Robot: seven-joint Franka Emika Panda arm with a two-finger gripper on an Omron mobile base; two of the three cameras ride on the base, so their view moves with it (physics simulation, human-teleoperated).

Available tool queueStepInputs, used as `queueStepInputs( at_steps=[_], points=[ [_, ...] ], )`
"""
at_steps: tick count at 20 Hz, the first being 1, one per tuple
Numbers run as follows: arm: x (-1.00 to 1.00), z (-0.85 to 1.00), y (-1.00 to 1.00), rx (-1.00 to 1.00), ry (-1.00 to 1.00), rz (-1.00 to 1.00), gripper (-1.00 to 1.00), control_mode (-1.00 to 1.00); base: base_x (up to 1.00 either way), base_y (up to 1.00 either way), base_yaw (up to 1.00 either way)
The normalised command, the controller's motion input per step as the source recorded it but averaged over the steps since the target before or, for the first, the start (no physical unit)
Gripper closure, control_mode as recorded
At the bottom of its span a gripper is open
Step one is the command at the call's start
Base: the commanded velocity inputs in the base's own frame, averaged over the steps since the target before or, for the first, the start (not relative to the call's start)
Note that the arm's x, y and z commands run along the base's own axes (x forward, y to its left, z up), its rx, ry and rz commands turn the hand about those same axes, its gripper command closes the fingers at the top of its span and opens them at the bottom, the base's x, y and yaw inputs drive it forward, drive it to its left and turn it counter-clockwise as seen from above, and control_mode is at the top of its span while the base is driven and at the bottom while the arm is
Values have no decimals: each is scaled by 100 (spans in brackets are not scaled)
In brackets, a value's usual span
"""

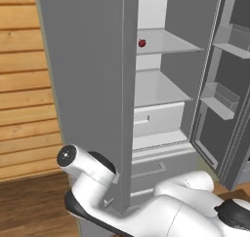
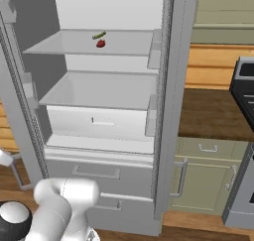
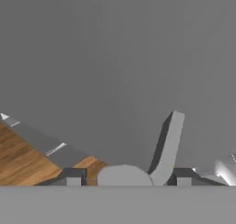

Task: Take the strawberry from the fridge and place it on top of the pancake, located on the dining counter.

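The strawberry point(image 2: 100, 43) rests on the upper clear shelf point(image 2: 74, 46) inside the open fridge point(image 1: 88, 85), toward the middle of that shelf, with a small yellow-green curved item point(image 2: 99, 35) lying just behind it. In the left base view the strawberry point(image 1: 142, 43) appears at the near edge of the open fridge door, partly screened by that door's edge. The pincer point(image 3: 125, 181) sits low, close to the fridge's grey lower front near the wooden floor point(image 3: 18, 161), with one vertical bar handle point(image 3: 167, 147) rising between its fingertips point(image 3: 73, 179). The fingertips stand apart on either side of that handle and do not visibly press on it; the pincer appears partly open and carries nothing. The governing relation is therefore vertical: the strawberry lies well above the pincer and deeper inside the cabinet, so the hand must rise clear of the handle and then reach inward over the shelf. The strawberry is small and rounded, with no marked long axis, so approach direction matters more than wrist roll.
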Motion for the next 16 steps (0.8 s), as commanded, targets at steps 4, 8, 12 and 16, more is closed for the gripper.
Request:
queueStepInputs(
  at_steps=[4,8,12,16],
  points=[
    [-5,49,8,-4,-4,-5,-100,-100,0,0,0],
    [-30,71,0,0,0,0,-100,-100,0,0,0],
    [-65,49,9,0,-1,0,-100,-100,0,0,0],
    [-80,63,2,3,0,6,-100,-100,0,0,0]
  ],
)
